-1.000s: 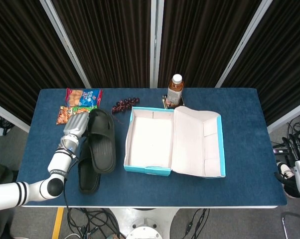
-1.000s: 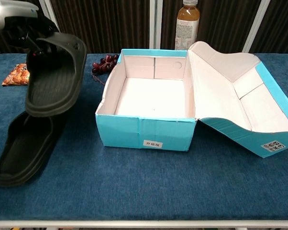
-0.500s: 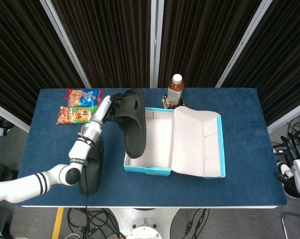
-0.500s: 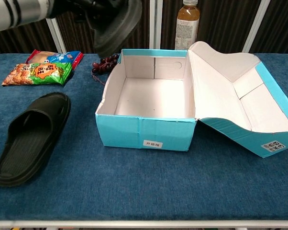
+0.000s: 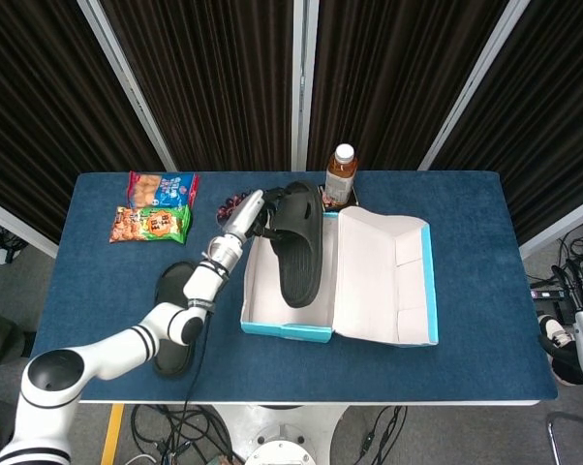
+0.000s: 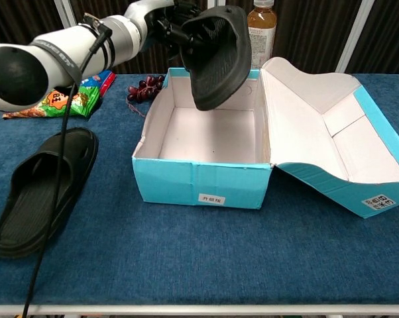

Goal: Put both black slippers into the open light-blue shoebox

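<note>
Slipper one (image 6: 216, 56), black, hangs in the air over the open shoebox (image 6: 199, 182), gripped at its strap end by the left hand (image 6: 170, 13). The hand's fingers are closed around that end of the slipper, though the exact hold is partly hidden behind the sole. In the chest view the slipper tilts steeply, footbed facing the camera, with its lower end dipping below the box's back wall line. From the head view the same slipper (image 5: 299, 254) lies lengthwise above the box's interior, and the left hand (image 5: 260, 213) sits just outside the box's far-left corner.

The left arm (image 6: 67, 50) stretches in from the left side, white with black bands, a black cable running along it.

The second black slipper (image 6: 44, 189) lies flat on the blue table (image 6: 186, 265), to the left of the shoebox and apart from it. The box's lid (image 6: 332, 139) is folded open to the right.

Behind the box stand a drink bottle (image 6: 260, 33) and a bunch of dark grapes (image 6: 143, 89). Two snack packets (image 5: 156, 205) lie at the table's far left.

The right hand is visible at the right edge of the head view.
</note>
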